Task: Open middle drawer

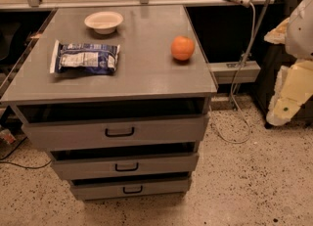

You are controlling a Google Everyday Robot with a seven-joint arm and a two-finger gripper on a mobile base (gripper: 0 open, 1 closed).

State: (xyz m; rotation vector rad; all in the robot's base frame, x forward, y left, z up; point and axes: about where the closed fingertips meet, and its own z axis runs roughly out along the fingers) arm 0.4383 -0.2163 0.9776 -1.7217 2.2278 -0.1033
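Observation:
A grey metal cabinet [122, 80] stands in the middle of the camera view with three flat grey drawers stacked in its front. The middle drawer [161, 164] has a small black bar handle [126, 167] at its centre. A dark gap shows above its front. The top drawer [63, 134] and the bottom drawer [98, 189] have like handles and like dark gaps above them. My gripper [288, 95] is the white and cream shape at the right edge, well to the right of the cabinet and apart from every drawer.
On the cabinet top lie a white bowl [103, 21], a blue and white snack bag [84, 57] and an orange [182, 48]. A white cable [239, 80] hangs down to the speckled floor [244, 181] right of the cabinet. A dark cable [19, 164] lies at the left.

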